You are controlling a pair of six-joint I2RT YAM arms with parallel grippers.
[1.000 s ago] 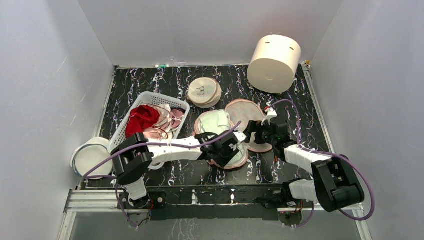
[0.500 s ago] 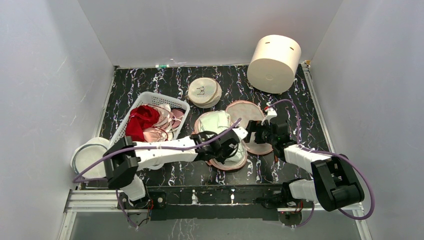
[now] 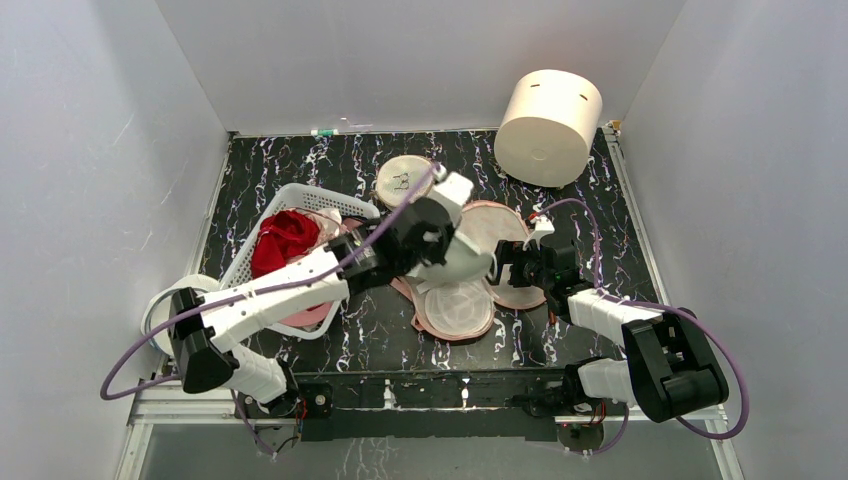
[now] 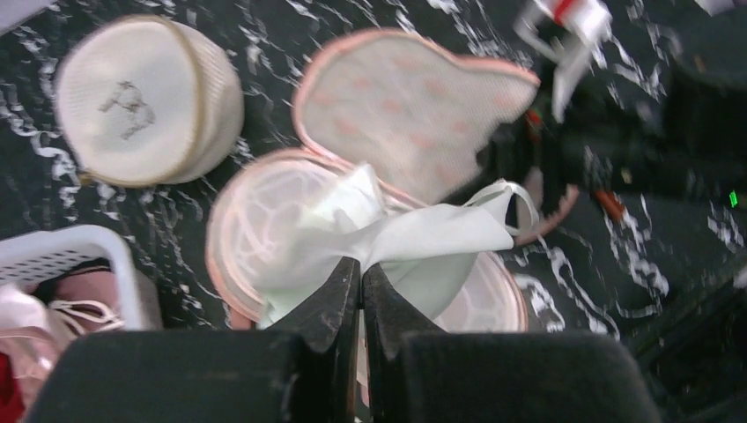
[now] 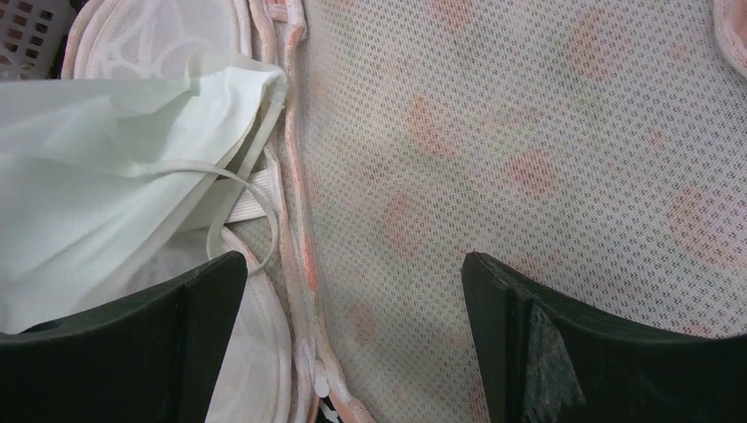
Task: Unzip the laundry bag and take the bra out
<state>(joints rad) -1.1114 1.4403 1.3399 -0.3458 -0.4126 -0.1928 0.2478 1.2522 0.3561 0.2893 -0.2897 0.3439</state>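
Note:
The laundry bag lies unzipped, its patterned flap folded back and its pale lining showing. My left gripper is shut on the off-white bra and holds it bunched above the open bag. From above, the left gripper hangs over the bag with the bra beneath it. My right gripper stands open just over the bag's mesh flap, with the pink zip between its fingers. The bra and its thin strap lie at its left. The right gripper sits at the bag's right edge.
A white basket of red and pink clothes stands left of the bag. A round cream mesh disc lies behind it, and a large cream cylinder stands at the back right. A white round container sits at the left edge.
The left gripper shut on the bra inside the bag, then rose and swung toward the back, pulling the bra up out of the open bag. The right arm stayed still.

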